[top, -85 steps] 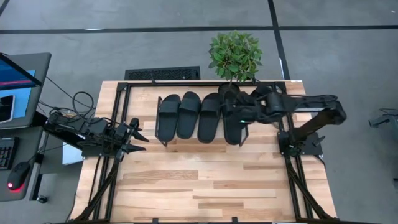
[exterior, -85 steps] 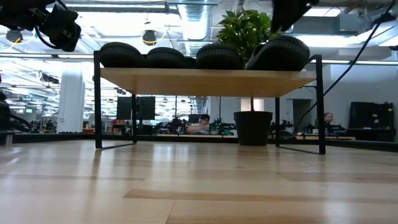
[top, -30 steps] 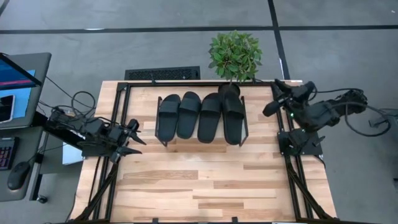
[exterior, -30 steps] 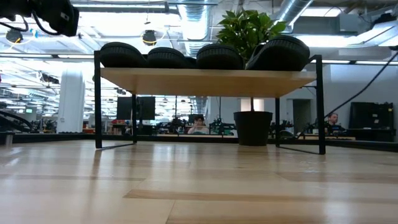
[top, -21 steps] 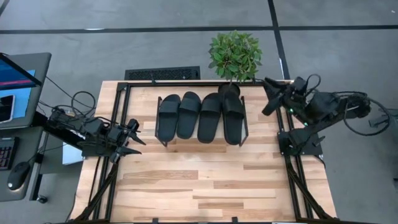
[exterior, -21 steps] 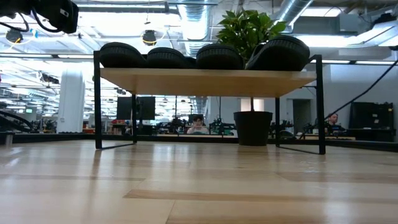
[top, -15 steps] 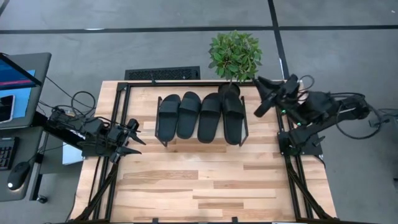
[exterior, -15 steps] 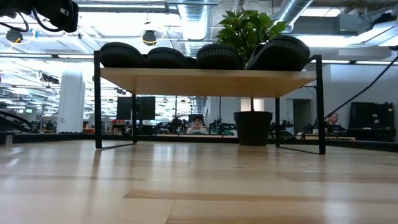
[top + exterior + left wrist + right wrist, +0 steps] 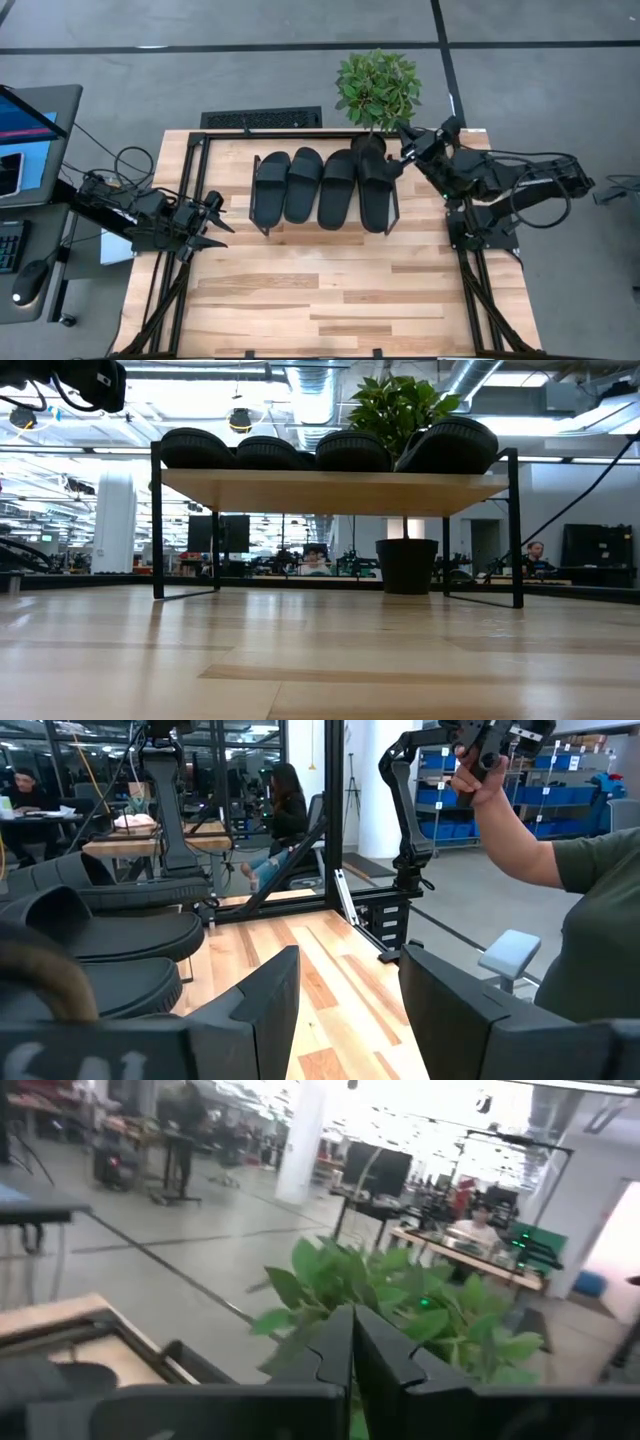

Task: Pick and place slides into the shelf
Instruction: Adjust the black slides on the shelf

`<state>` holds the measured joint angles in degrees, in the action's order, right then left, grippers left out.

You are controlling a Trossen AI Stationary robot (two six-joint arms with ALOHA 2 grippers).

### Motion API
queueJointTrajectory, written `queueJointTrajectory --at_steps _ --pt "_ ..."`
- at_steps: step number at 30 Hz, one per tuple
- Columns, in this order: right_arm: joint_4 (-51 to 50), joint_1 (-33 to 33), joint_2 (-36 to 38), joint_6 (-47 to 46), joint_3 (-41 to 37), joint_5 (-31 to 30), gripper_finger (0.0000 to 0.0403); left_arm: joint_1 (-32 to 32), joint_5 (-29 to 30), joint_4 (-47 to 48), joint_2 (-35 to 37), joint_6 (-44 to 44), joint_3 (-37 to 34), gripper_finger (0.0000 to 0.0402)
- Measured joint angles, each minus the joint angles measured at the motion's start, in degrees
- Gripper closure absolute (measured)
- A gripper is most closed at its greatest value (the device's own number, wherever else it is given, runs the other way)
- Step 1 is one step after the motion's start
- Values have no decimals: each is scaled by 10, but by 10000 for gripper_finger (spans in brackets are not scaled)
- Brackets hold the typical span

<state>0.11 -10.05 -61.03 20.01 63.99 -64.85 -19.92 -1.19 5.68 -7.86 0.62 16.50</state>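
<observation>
All four slides (image 9: 320,187) lie side by side on the shelf (image 9: 330,491), so the placing looks finished and the step in hand is likely the retreat of the arms. To do it well, the right arm should move away from the shelf end without brushing the nearest slide (image 9: 373,190) or the plant (image 9: 378,88) just behind it. The right tool (image 9: 403,152) hangs close to the shelf's far right corner, its fingers together and holding nothing, the arm folded back. The left tool (image 9: 213,222) waits over the surface (image 9: 330,290) left of the shelf, fingers apart and empty.
</observation>
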Motion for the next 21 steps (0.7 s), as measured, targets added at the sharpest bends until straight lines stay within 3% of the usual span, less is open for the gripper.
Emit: queueJointTrajectory --at_steps 9,13,16,21 --pt "-128 1 1 -47 0 7 402 0 0 10 0 0 0 242" --pt "-256 15 -1 -100 0 128 402 0 0 10 0 0 0 242" --pt "-287 31 6 -134 0 202 403 0 0 10 0 0 0 242" --pt "-313 78 51 -88 0 426 403 0 0 10 0 1 0 242"
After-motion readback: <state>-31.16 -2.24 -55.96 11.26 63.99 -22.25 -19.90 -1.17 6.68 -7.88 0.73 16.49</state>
